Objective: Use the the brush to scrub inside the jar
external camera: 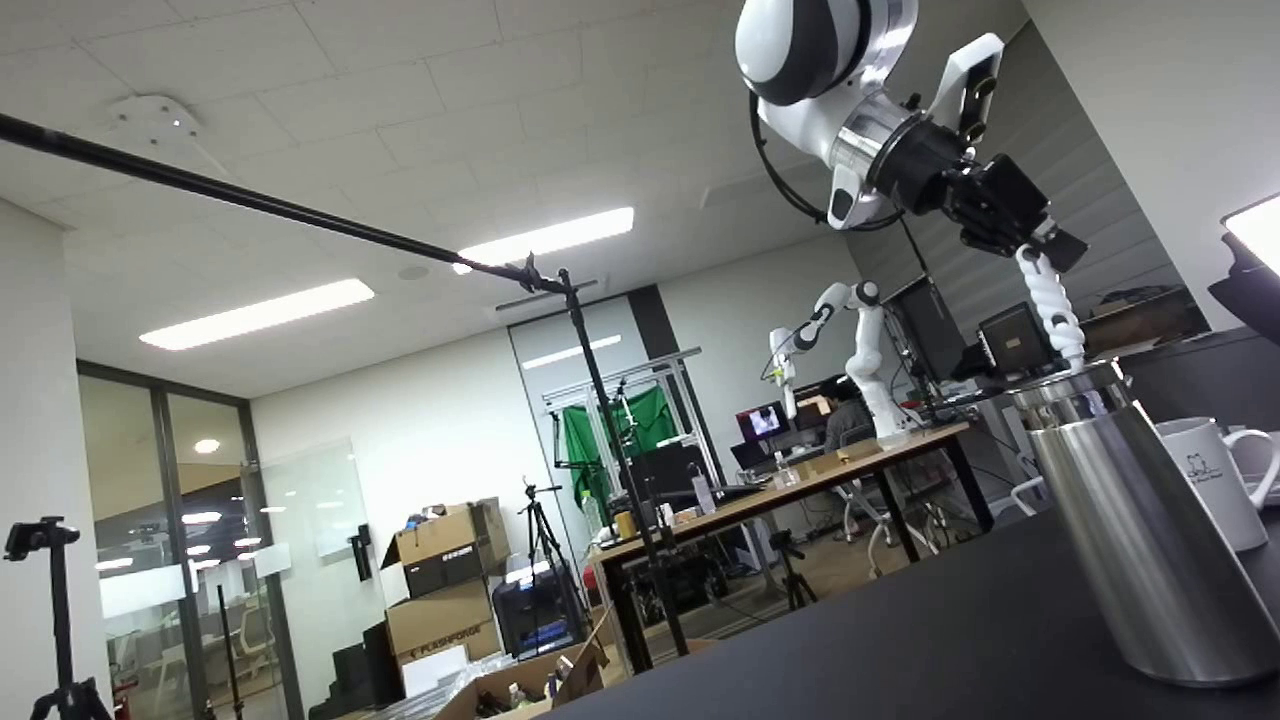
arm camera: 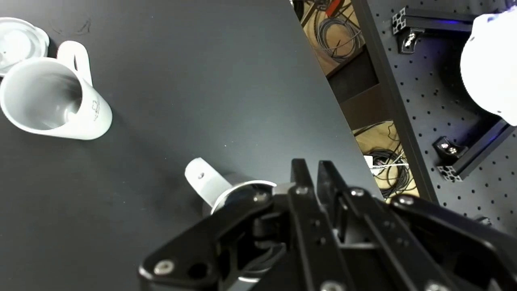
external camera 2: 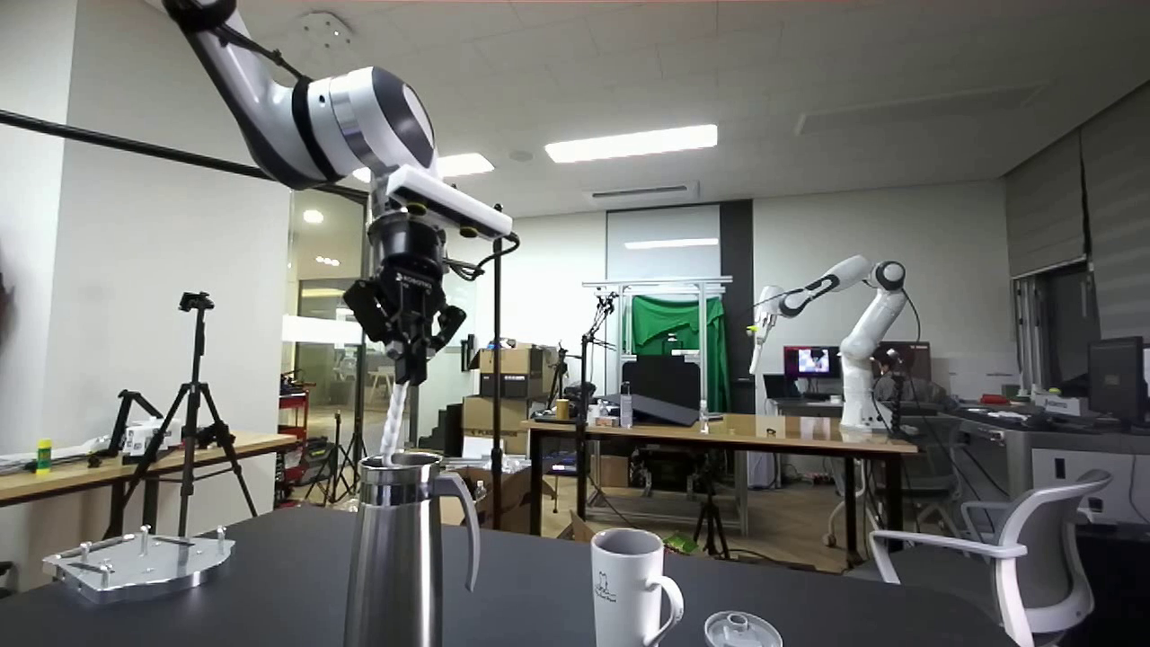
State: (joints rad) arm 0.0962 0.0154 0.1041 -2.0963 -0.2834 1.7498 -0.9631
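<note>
The silver-grey metal jar (external camera: pixel 1140 540) stands upright on the dark table, its handle showing in an exterior view (external camera 2: pixel 395 557). In the wrist view the rim of the jar (arm camera: pixel 242 185) is partly hidden behind my gripper. My gripper (external camera: pixel 1058 243) is above the jar's mouth and shut on the top of the brush (external camera: pixel 1050 305). The whitish twisted brush (external camera 2: pixel 393 422) hangs slightly tilted from the fingertips, and its lower end goes into the jar's mouth, hidden inside. In the wrist view the fingertips (arm camera: pixel 310 167) are a small gap apart, and the brush is hidden there.
A white mug (external camera 2: pixel 624 589) with a handle stands beside the jar. A pale round lid (external camera 2: pixel 741 631) lies near the mug. A silver metal plate with metal posts (external camera 2: pixel 144 564) sits at the table's far left in that exterior view. A table edge (arm camera: pixel 341 109) shows in the wrist view.
</note>
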